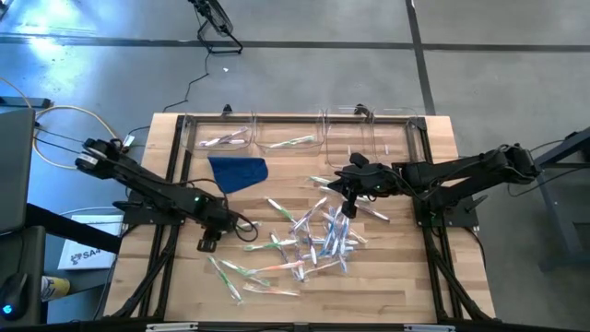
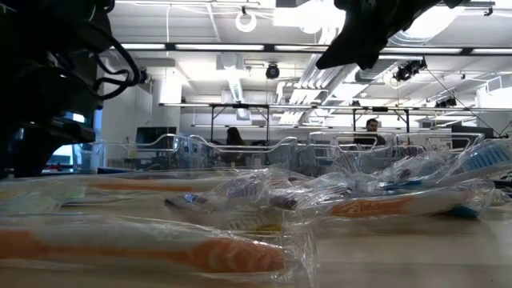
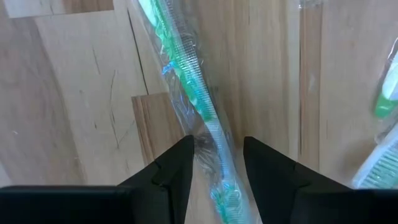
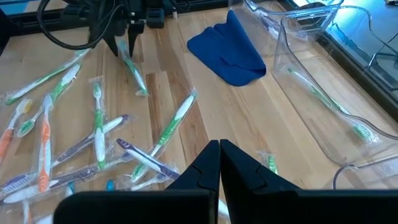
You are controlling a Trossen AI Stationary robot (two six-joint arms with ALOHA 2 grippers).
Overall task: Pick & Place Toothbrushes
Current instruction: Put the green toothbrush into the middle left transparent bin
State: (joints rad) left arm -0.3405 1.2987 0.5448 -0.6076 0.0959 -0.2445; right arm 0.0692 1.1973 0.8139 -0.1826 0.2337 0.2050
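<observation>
Clear bins (image 1: 295, 138) at 12 o'clock hold a few toothbrushes (image 1: 288, 143). Left fingers (image 3: 214, 165) straddle a green toothbrush (image 3: 186, 74); right fingers (image 4: 219, 163) closed, empty.

On the bench (image 1: 396, 286) lie roughly twenty wrapped toothbrushes (image 1: 313, 242), too tangled at the centre for an exact count. At least two more lie in the bins at twelve o'clock: one in the left bin (image 1: 221, 140) and one in the next bin (image 1: 293, 143). Three clear plastic bins stand in that row, the third (image 1: 387, 136) at its right end. There is one blue cloth (image 1: 239, 172) at about ten o'clock of the pile. Two arms work here, each with one end effector: left end effector (image 1: 208, 243), right end effector (image 1: 348, 208). Two people (image 2: 372, 128) show in the room behind.
</observation>
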